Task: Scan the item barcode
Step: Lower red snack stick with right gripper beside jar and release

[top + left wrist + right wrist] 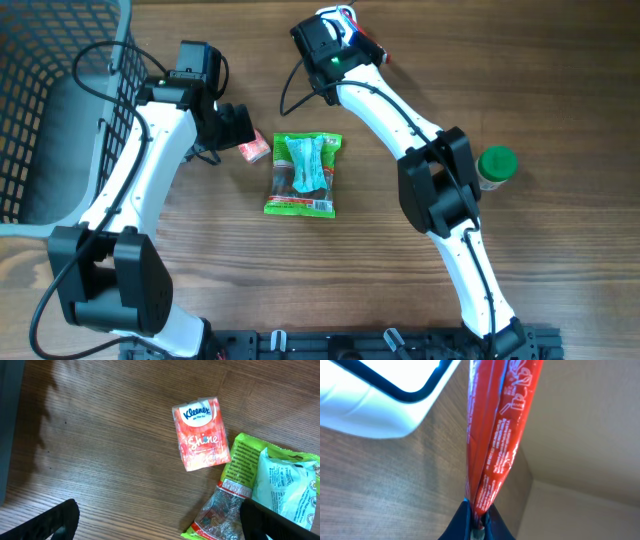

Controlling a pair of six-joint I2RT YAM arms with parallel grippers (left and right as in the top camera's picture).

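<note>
Right wrist view: right claw [477, 527] closed on the lower edge of the red packet [492, 435], long axis running 6 to 12 o'clock, white black-edged body [380, 400] at its 10 o'clock; left claw [160, 527] open over a tissue pack [201, 433], farther off.

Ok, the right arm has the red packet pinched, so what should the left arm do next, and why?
Probably nudge the left gripper toward the Kleenex tissue pack until the pack sits between its open jaws, then lower. In the left wrist view the pack lies flat on the table, untouched and off the line between the fingertips, beside the green snack bag. The right gripper is occupied.
</note>
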